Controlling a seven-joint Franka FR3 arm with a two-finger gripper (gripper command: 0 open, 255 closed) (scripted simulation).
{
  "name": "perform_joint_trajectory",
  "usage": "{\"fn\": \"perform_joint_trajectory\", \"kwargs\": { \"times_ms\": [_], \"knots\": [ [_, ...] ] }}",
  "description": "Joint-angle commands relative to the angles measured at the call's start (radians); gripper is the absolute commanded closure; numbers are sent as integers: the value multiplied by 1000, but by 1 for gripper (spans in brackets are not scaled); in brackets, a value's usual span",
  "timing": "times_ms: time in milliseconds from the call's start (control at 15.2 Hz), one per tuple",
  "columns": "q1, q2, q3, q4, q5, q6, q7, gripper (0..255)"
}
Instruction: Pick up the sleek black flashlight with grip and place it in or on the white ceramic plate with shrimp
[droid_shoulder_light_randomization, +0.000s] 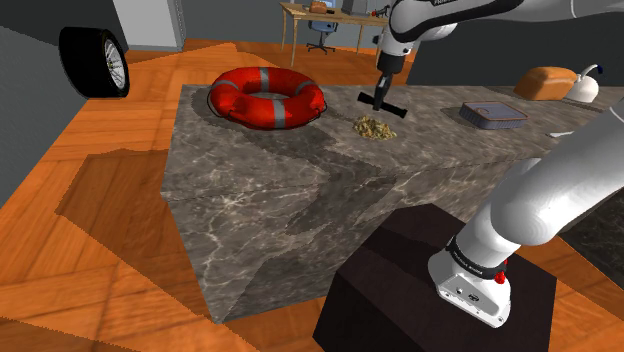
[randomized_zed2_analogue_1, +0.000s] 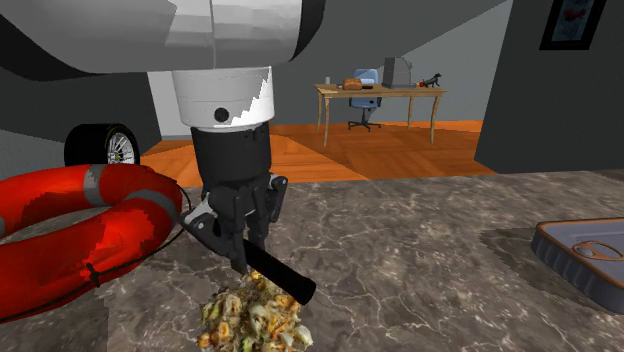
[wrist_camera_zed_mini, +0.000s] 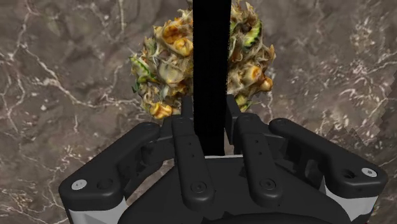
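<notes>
Pinching a sleek black cylindrical flashlight (droid_shoulder_light_randomization: 378, 101) (randomized_zed2_analogue_1: 272, 273) (wrist_camera_zed_mini: 210, 63) between the two fingers of the black and grey gripper (droid_shoulder_light_randomization: 380, 92) (randomized_zed2_analogue_1: 240, 238) (wrist_camera_zed_mini: 210, 105), pads pressed flat against the barrel on either side. Carried crosswise to the fingers and roughly level in the shoulder view. Hanging just above a heap of orange shrimp and green bits (droid_shoulder_light_randomization: 375, 127) (randomized_zed2_analogue_1: 250, 318) (wrist_camera_zed_mini: 167, 60), clear of it and not touching. Seen from the wrist, reaching straight out from the fingers across the middle of the heap and covering a strip of it. Seen from the second exterior view, one end poking out past the fingers over the top of the heap. No plate visible under the heap.

Under the heap, a grey, white-veined marble counter (droid_shoulder_light_randomization: 260, 190) (randomized_zed2_analogue_1: 420, 230) (wrist_camera_zed_mini: 331, 70). Near the heap, toward the shoulder view's left, a red life ring with grey bands (droid_shoulder_light_randomization: 267, 96) (randomized_zed2_analogue_1: 70, 230), lying flat. Well apart from the heap, toward the shoulder view's right, a flat grey rectangular tin (droid_shoulder_light_randomization: 493, 114) (randomized_zed2_analogue_1: 590, 255). Farther from the heap on that same side, a brown loaf (droid_shoulder_light_randomization: 545, 82) and a white kettle (droid_shoulder_light_randomization: 583, 85). Far behind the heap, off the counter, a black tyre with a spoked rim (droid_shoulder_light_randomization: 93, 60) (randomized_zed2_analogue_1: 105, 145), and a pale wooden desk (droid_shoulder_light_randomization: 320, 15) (randomized_zed2_analogue_1: 380, 92) with a blue office chair (randomized_zed2_analogue_1: 365, 98) at it.
</notes>
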Motion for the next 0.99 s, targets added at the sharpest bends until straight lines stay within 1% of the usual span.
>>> {"fn": "perform_joint_trajectory", "kwargs": {
  "times_ms": [0, 330, 858, 924],
  "knots": [
    [-1, 6, -2, -23, 0, 29, -1, 255],
    [-1, 29, -7, -76, 3, 105, -3, 255],
    [-1, 29, -7, -76, 3, 105, -3, 255],
    [-1, 29, -7, -76, 3, 105, -3, 0]
  ]
}}
